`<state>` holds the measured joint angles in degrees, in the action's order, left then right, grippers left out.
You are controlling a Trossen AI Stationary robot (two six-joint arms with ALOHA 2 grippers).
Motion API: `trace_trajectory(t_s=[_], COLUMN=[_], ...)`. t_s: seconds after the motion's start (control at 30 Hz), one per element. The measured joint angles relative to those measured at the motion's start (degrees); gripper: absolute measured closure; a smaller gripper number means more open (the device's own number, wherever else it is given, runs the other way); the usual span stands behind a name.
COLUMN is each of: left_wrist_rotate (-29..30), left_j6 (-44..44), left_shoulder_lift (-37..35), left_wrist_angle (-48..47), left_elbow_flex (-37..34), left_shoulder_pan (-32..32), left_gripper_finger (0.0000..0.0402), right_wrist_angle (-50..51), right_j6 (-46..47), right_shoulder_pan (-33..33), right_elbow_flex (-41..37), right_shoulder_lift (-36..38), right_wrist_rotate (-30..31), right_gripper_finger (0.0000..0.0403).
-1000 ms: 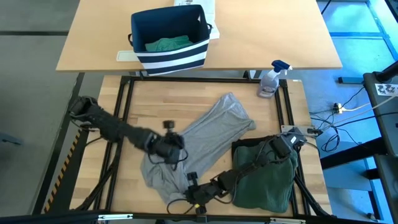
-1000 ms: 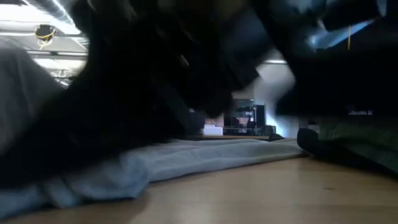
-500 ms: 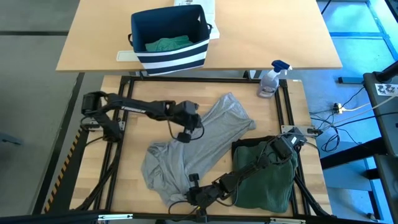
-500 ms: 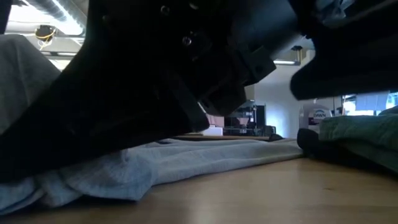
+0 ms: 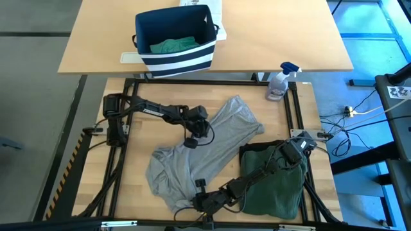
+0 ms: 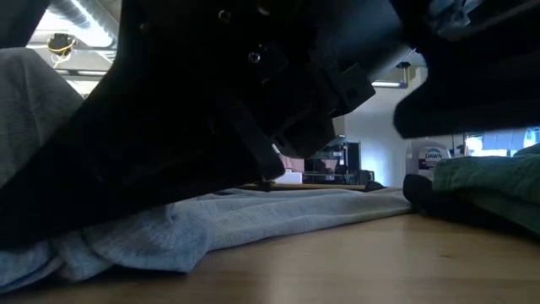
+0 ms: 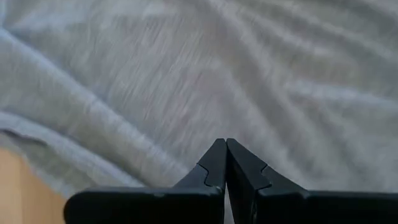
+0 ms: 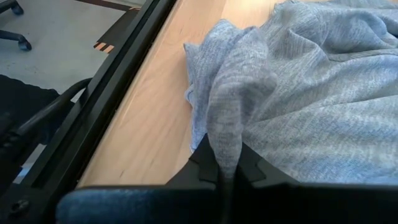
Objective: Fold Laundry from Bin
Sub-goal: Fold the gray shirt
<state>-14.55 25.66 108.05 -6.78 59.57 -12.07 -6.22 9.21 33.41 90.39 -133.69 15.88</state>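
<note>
Beside the wooden table [image 5: 138, 160], grey floor; left gripper [image 5: 190, 142] pinched empty, right gripper [image 5: 200, 200] seemingly clamping the grey garment [image 5: 218, 138].

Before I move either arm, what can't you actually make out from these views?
- Low view: a dark arm fills the frame, hiding most of the grey garment and both hands.
- Left wrist view: the shut left hand shows only cloth; whether it pinches any is unclear.
- High view: the bin walls hide anything under the teal-green garment.
- High view: the right arm covers part of the dark green garment.
</note>
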Motion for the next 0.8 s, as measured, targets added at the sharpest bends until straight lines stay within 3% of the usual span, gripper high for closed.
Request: trace_trajectory(t_s=[0.33, 0.5, 0.8], left_wrist_rotate=[9.02, 13.20, 18.52], left_j6=[-7.59, -11.80, -22.75], left_shoulder_lift=[1.13, 0.79, -1.64], left_wrist_angle=[-7.21, -15.35, -15.82], left_elbow_flex=[0.30, -0.02, -4.92], left_shoulder_pan=[-7.48, -10.24, -9.93], left_gripper_finger=[0.0401, 0.0401, 0.0401], right_wrist_angle=[3.25, 11.03, 30.83], right_j6=[1.89, 3.17, 3.96], right_shoulder_pan=[-0.09, -0.04, 1.13], right_elbow_flex=[0.00, 0.13, 0.07], right_shoulder_lift=[0.30, 1.73, 6.92], right_wrist_rotate=[-3.79, -6.17, -5.93], right_gripper_finger=[0.0398, 0.0397, 0.0399])
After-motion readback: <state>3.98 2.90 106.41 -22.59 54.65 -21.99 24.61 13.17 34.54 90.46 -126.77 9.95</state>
